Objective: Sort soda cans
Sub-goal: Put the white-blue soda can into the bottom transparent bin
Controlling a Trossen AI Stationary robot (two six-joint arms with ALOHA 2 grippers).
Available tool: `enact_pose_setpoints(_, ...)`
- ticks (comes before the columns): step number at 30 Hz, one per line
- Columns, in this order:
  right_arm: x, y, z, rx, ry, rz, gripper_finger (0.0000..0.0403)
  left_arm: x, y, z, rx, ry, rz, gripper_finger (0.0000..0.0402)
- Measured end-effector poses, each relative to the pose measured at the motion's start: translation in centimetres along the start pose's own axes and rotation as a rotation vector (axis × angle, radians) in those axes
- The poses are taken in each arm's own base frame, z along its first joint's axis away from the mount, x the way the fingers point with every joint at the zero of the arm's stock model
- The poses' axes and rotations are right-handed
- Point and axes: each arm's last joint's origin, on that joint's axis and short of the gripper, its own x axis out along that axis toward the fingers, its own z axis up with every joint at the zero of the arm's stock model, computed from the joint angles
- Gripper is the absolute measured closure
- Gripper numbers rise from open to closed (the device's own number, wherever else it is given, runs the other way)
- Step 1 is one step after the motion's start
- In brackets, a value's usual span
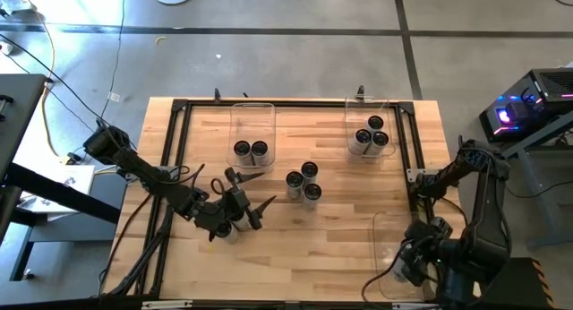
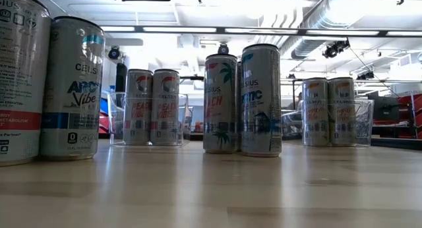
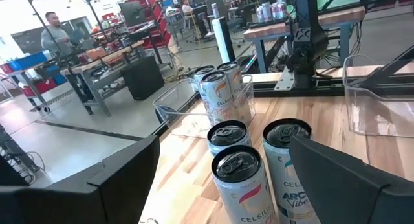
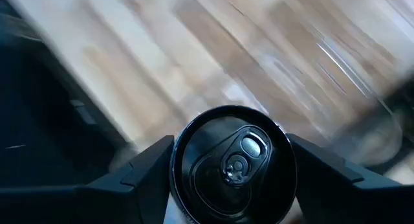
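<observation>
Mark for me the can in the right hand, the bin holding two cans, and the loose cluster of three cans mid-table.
can in the right hand [image 4: 234, 164]: right wrist view, on its dark top.
bin holding two cans [image 1: 252, 113]: high view, on its far wall.
cluster of three cans [image 1: 309, 171]: high view, on the farthest can's top.

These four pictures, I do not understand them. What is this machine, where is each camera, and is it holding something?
It is a robot with two dark arms at a wooden table. One camera looks down from above, one sits at table height, and one rides on each wrist. Soda cans stand upright: three loose in the middle, two in one clear bin, three in another clear bin. The left hand is open near the middle cans. The right hand, at the near right, grips one can from both sides.
</observation>
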Motion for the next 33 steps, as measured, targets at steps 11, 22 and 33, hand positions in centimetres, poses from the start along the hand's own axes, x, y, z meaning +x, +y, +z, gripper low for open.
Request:
enact_pose_setpoints(11,3.1,-2.3,-2.6,0.067,0.005,-0.148,0.0157,0.7,0.4,0.0,-0.009,0.004,0.026,0.0062)
enact_pose_setpoints(22,4.0,-1.6,-4.6,0.032,0.015,-0.122,0.0157,0.7,0.4,0.0,-0.01,0.004,0.026,0.0062)
enact_pose_setpoints(33,5.4,0.0,-5.9,-0.01,0.028,-0.079,0.0157,0.7,0.4,0.1,0.011,0.002,0.03,0.0062)
